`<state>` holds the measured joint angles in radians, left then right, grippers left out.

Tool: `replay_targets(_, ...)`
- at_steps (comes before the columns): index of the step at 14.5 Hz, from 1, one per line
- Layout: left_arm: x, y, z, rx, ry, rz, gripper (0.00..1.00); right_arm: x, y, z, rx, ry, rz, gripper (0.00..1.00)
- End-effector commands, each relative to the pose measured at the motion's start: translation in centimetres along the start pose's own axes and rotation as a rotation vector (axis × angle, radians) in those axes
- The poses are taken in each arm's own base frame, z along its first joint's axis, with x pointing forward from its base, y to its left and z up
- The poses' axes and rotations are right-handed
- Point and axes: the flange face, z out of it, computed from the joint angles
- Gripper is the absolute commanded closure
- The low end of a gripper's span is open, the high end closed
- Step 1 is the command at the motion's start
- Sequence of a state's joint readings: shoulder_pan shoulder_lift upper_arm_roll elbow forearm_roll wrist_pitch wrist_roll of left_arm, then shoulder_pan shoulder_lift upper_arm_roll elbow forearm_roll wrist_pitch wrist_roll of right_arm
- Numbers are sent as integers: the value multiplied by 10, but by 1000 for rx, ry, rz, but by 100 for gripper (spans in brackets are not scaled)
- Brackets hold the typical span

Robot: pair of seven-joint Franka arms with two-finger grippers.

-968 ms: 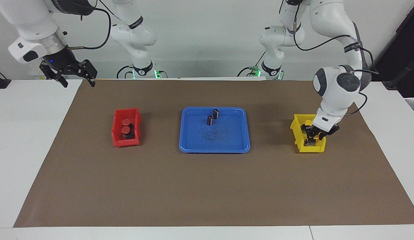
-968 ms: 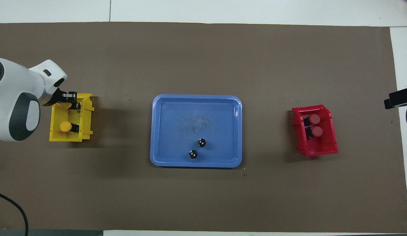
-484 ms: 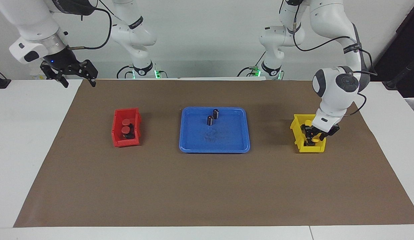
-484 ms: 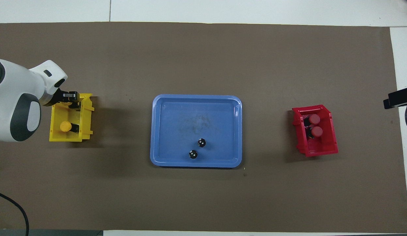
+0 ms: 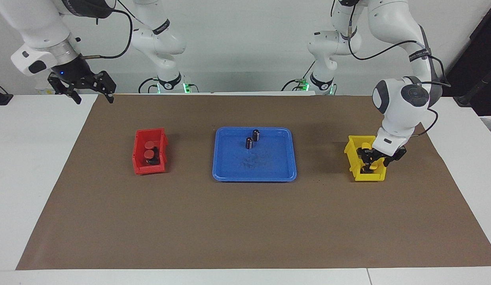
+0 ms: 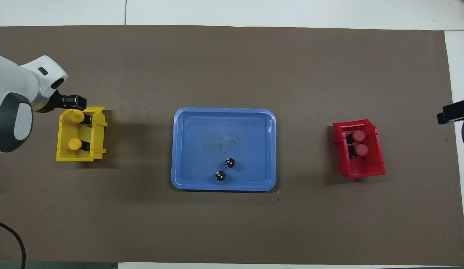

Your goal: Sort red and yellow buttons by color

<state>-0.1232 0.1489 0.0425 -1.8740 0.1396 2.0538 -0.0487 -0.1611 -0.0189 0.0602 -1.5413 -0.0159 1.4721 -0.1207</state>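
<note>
Now both round yellow buttons [image 6: 75, 130] lie in the yellow bin [image 6: 98, 138]; left pincer [image 5: 375, 159] opening

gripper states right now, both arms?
Left gripper: over the yellow bin, holding nothing; mostly open and still opening.
Right gripper: open, empty, waiting above the table's edge.

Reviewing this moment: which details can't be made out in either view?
- Left gripper at the yellow bin: overhead, the wrist covers its fingers.
- Far yellow button: facing view, gripper partly hides it.
- Red buttons in the red bin: contact unclear.
- Right gripper: overhead, cut off by the frame edge.
</note>
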Motion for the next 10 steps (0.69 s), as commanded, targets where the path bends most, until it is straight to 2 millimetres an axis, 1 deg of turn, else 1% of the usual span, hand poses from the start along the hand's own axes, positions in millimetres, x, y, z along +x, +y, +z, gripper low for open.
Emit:
replay_targets(1,-1,19,-40,22,-55,40,0,2,-1,-2,-5,10,16,0)
replay_targets(2,-7,25,-56,-8,-50,49,0,3,-2,-2,-5,10,14,0)
replay_targets(3,-12,25,-74,-38,-24,64,0,2,-1,-2,-5,10,16,0)
replay_targets(4,-21,23,-94,-78,-11,70,0,2,-1,-2,-5,10,14,0)
replay_targets(6,-34,17,-127,-86,-10,63,0,3,-2,-2,-5,10,14,0)
replay_targets(8,-44,13,-148,-86,-36,67,0,3,-3,-2,-5,10,11,0)
replay_targets(9,-48,9,-151,-85,-53,69,0,3,-2,-2,-5,10,13,0)
replay_targets(10,-50,6,-158,-86,-50,79,0,3,-2,-2,-5,10,14,0)
